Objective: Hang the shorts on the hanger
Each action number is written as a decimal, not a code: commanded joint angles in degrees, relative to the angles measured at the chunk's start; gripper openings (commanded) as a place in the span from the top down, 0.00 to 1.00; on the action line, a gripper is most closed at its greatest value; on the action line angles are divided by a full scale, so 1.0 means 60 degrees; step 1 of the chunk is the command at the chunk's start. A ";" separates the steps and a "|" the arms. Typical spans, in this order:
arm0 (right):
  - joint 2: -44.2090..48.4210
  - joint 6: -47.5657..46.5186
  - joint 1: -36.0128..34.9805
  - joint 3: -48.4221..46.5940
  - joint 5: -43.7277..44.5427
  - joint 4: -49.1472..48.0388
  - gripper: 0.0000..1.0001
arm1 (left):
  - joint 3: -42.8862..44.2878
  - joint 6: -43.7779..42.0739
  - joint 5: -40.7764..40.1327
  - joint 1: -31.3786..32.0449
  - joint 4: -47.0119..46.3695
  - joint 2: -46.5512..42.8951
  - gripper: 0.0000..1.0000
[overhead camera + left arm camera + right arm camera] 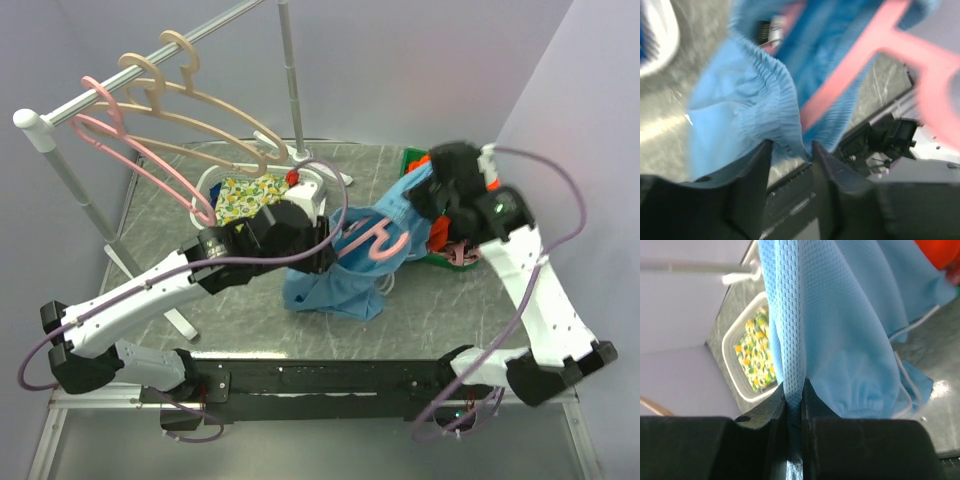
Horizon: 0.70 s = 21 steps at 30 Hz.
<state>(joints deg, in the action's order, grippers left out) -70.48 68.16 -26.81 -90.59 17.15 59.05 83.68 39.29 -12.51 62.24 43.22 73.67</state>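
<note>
Right wrist view: the right gripper (794, 390) had its fingers (771, 416) pressed together on a vertical fold of the shorts (840, 330), the light blue mesh rising from the pads toward 12 o'clock. A white drawstring (904, 390) hung at 3 o'clock of the grip.

Left wrist view: the left gripper (789, 152) had its fingers (752, 182) apart. The gathered elastic waistband sat at the mouth of the gap, touching both tips but not clamped. The hanger (875, 47), salmon pink, ran from 1 o'clock of that gripper down behind the waistband.

Top view: the shorts hung between the two grippers, with the lower cloth hanging above the marble table (230, 310). The right gripper stood at 2 o'clock of the garment and the left at 9 o'clock.

A white basket (205, 185) with a lemon-print cloth (245, 195) lay at 10 o'clock of the shorts, and an orange garment (940, 250) at 2 o'clock. Beige hangers (230, 118) and a second pink hanger (160, 168) hung on the rail (150, 63), well apart at 10 o'clock
</note>
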 commanded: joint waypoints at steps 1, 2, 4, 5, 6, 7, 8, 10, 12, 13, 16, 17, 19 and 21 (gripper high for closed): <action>-0.2120 -0.0885 0.0820 -0.4214 -0.0982 0.2800 1.00 | 0.1724 -0.1434 -0.0229 -0.0587 -0.0289 0.0492 0.54; -0.2604 -0.0988 0.1023 -0.5906 -0.1389 0.3381 1.00 | 0.2003 -0.1595 -0.0185 -0.0617 -0.0319 0.0655 0.53; -0.3385 -0.1134 0.1200 -0.6697 -0.2222 0.3899 1.00 | 0.2809 -0.1918 -0.0054 -0.0734 -0.0348 0.1108 0.46; -0.3400 -0.0976 0.1274 -0.6409 -0.2822 0.3885 1.00 | 0.3014 -0.2006 0.0193 -0.0749 -0.0392 0.1212 0.41; -0.3342 -0.0945 0.1260 -0.6203 -0.3191 0.3768 1.00 | 0.3306 -0.2166 0.0297 -0.0778 -0.0465 0.1315 0.38; -0.3327 -0.0873 0.1274 -0.5824 -0.3369 0.3593 1.00 | 0.3425 -0.2241 0.0356 -0.0778 -0.0509 0.1417 0.34; -0.3312 -0.0814 0.1275 -0.5603 -0.3704 0.3534 1.00 | 0.3528 -0.2314 0.0371 -0.0778 -0.0553 0.1447 0.26; -0.3283 -0.0857 0.1377 -0.5135 -0.4116 0.3242 1.00 | 0.3602 -0.2358 0.0343 -0.0778 -0.0568 0.1244 0.20; -0.3399 -0.0945 0.1479 -0.5044 -0.4438 0.3225 1.00 | 0.3384 -0.2504 0.0415 -0.0778 -0.0597 0.0922 0.17; -0.3429 -0.1003 0.1494 -0.5044 -0.4454 0.3298 1.00 | 0.3281 -0.2607 0.0561 -0.0778 -0.0539 0.0543 0.15; -0.3503 -0.1077 0.1509 -0.4898 -0.4601 0.3415 1.00 | 0.3032 -0.3207 0.0841 -0.0604 0.0367 0.0073 0.17; -0.3517 -0.1091 0.1509 -0.4854 -0.4630 0.3445 1.00 | 0.2770 -0.3469 0.0681 -0.0428 0.0500 -0.0162 0.16; -0.3518 -0.1164 0.1523 -0.4708 -0.4602 0.3460 1.00 | 0.1760 -0.3516 0.0272 0.0085 0.0706 -0.0862 0.12; -0.3415 -0.1136 0.1553 -0.4372 -0.4630 0.3184 1.00 | 0.1000 -0.3283 -0.0051 0.0653 0.1056 -0.1304 0.06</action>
<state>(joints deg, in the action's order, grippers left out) -92.84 61.39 -18.13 -118.48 -7.40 78.41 95.83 21.56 -10.41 61.04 44.51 71.85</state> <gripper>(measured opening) 0.152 0.916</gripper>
